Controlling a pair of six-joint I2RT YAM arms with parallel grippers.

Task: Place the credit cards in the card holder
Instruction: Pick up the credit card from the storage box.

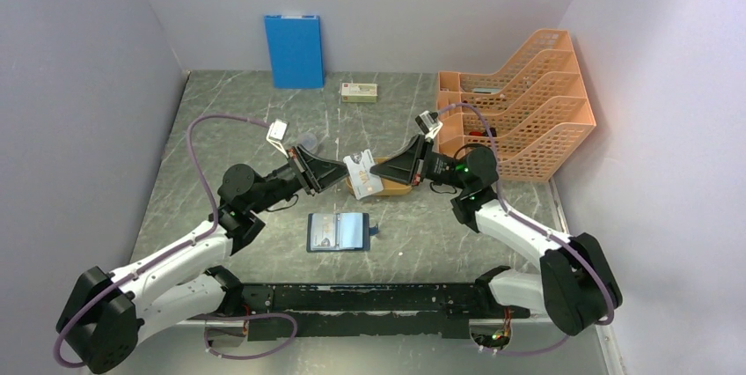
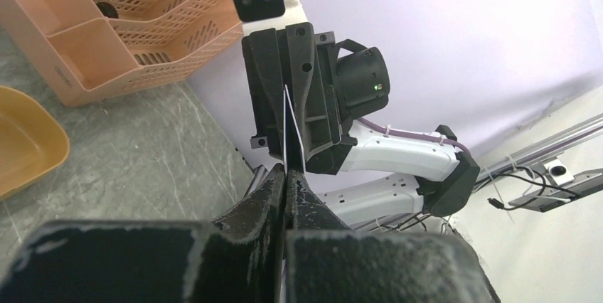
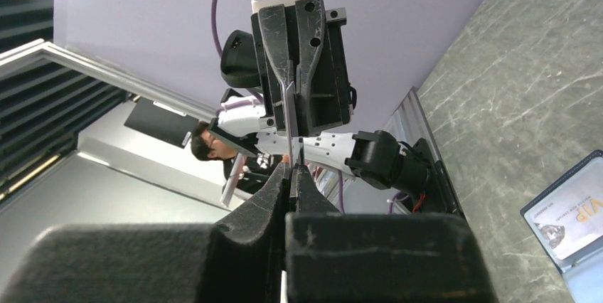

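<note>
A pale credit card [image 1: 362, 174] with faint print hangs in the air above the orange tray [image 1: 395, 188], held from both sides. My left gripper [image 1: 344, 172] is shut on its left edge and my right gripper [image 1: 378, 170] is shut on its right edge. The card shows edge-on in the left wrist view [image 2: 287, 129], pinched in the left gripper [image 2: 286, 169]. It also shows edge-on in the right wrist view [image 3: 291, 121], pinched in the right gripper [image 3: 294, 164]. The navy card holder [image 1: 339, 231] lies open on the table below, cards showing in its sleeves; its corner shows in the right wrist view [image 3: 569, 221].
An orange file rack [image 1: 519, 111] stands at the right rear and shows in the left wrist view [image 2: 107, 33]. A blue board [image 1: 295, 49] leans on the back wall. A white box with a red label [image 1: 360, 91] lies near it. The tray edge [image 2: 21, 143] shows at left.
</note>
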